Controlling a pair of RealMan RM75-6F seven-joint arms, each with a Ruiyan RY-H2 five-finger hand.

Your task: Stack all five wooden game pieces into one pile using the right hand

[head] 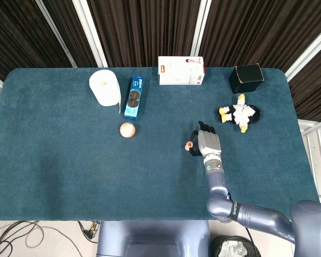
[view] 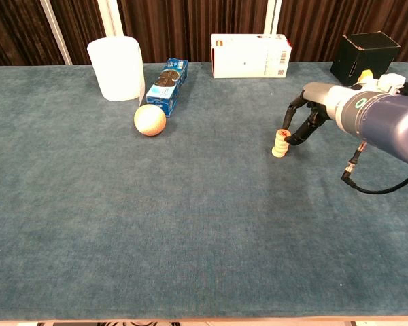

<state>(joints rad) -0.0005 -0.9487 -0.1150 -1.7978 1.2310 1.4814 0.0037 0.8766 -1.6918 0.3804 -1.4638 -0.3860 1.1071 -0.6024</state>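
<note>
My right hand (view: 311, 117) hovers low over the blue table (view: 190, 224), its dark fingers (view: 300, 130) curled downward and spread apart, gripping nothing. The fingertips sit just beside a small pile of wooden game pieces (view: 280, 143), to the pile's right in the chest view; I cannot tell whether any fingertip touches it. The pile stands upright on the cloth, pale discs one on another, the top one bearing a red mark. I cannot count the discs for certain. In the head view the same hand (head: 207, 143) lies palm down with the pile (head: 189, 145) at its left edge.

Beyond the pile, toward the table's far right corner, a black box (view: 364, 57) stands; from here its contents are hidden. Between that box and the hand lies a small black, white and yellow plush toy (head: 239, 114). Far behind the pile stands a closed white carton (view: 250, 56). Well to the pile's left rests a pale orange ball (view: 149, 119), and just behind it a blue cookie package (view: 168, 85) beside a white paper roll (view: 115, 68).

Of my left hand only a dark fingertip appears, at the head view's left edge.
</note>
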